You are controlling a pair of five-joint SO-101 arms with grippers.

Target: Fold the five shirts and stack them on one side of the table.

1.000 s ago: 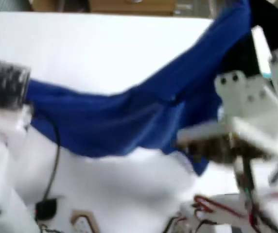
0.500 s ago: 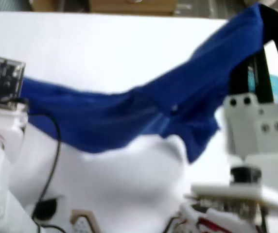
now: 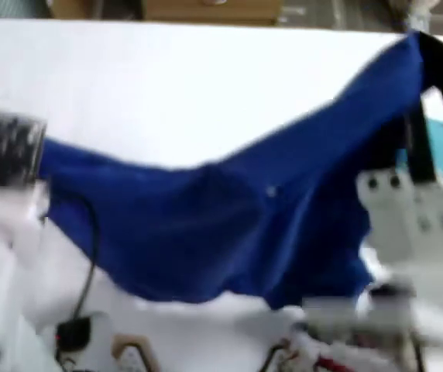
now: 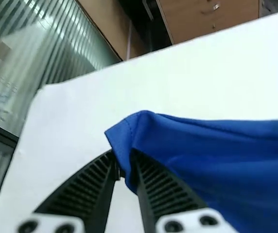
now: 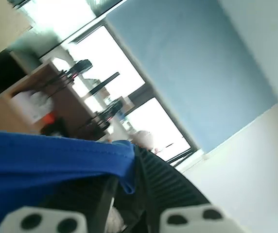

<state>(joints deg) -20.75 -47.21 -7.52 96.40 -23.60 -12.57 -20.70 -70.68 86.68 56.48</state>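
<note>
While the smooth blue shirt (image 3: 245,225) sags in a soft swag across mid-frame, your left gripper (image 4: 123,165) and right gripper (image 5: 127,175) both pinch its hemmed corners tight.

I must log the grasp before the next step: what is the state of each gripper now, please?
Left gripper: shut on the blue shirt, pinching its hem.
Right gripper: shut on the blue shirt, at another edge.
</note>
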